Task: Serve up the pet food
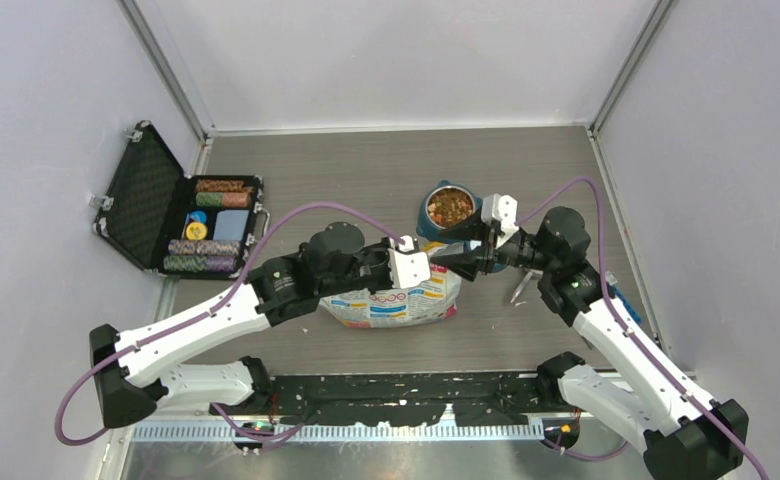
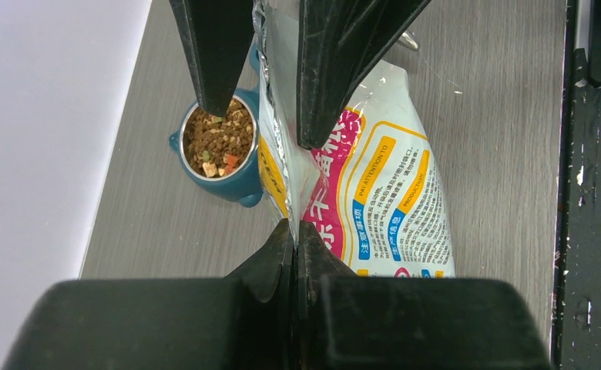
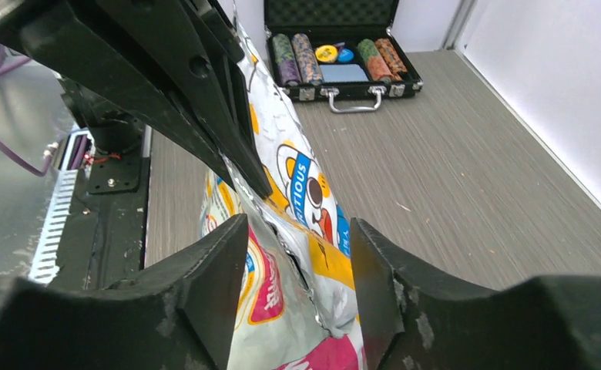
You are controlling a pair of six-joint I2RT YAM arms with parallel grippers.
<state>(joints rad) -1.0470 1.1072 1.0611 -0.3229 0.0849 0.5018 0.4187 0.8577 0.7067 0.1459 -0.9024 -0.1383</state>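
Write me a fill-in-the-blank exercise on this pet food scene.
The pet food lies in a ___ bowl. The left gripper is ___ on the bag's top edge. That edge passes ___ the right gripper's open jaws. The poker chip case has its lid ___.
Missing: blue; shut; between; open.

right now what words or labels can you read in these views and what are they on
"PITIOUS": blue strip on the pet food bag, start of the word hidden
"ATTENTION TO": another strip on the same bag
"PRODUCTION": strip beside it, barely legible
Chinese characters and fine print on the bag: too small to read
Poker chip case: nothing readable
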